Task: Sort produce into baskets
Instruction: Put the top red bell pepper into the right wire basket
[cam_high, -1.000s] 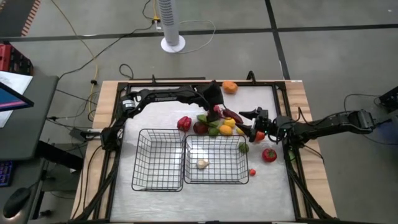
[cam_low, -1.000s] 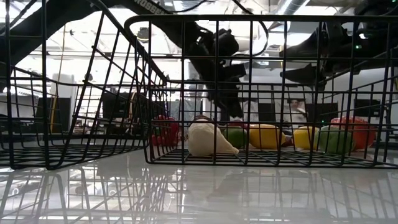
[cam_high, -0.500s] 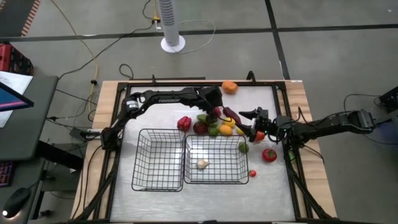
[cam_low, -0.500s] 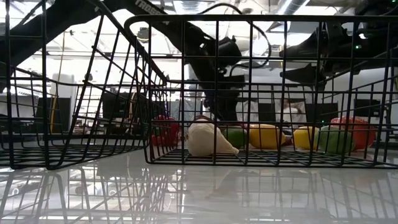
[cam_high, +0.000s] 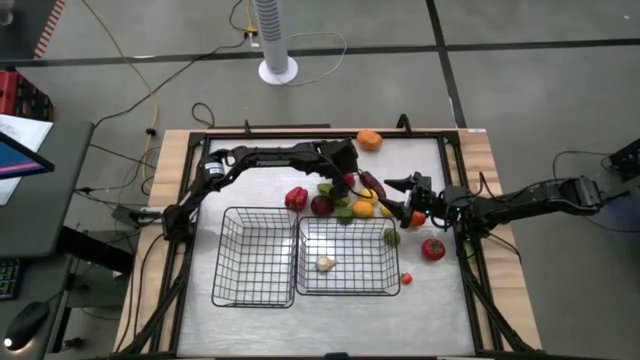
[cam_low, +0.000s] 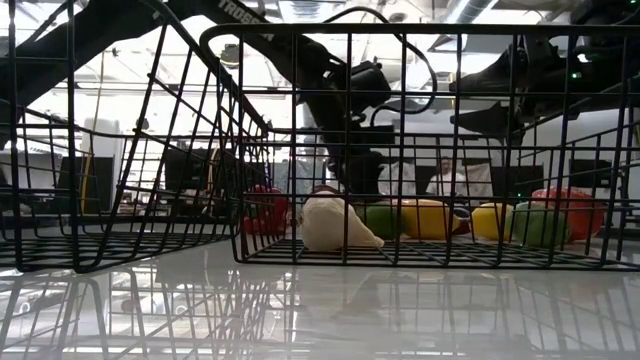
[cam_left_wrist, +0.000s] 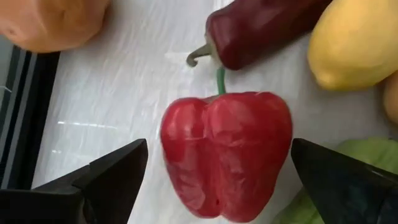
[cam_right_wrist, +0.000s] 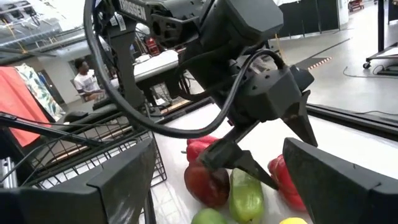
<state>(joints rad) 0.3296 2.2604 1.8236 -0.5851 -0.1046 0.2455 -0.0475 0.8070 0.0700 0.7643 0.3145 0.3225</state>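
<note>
I count two wire baskets (cam_high: 300, 257) side by side; one holds a single garlic bulb (cam_high: 326, 264). My left gripper (cam_left_wrist: 214, 180) straddles a red bell pepper (cam_left_wrist: 227, 152), fingers wide, stem toward twelve o'clock. Only the wrist view shows this. Right gripper (cam_high: 392, 186) hovers wide at three o'clock.

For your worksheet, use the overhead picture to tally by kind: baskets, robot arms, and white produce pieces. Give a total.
Baskets: 2, left basket and right basket
Arms: 2, left arm and right arm
White produce: 1, white bulb in the right basket
Total: 5
</note>
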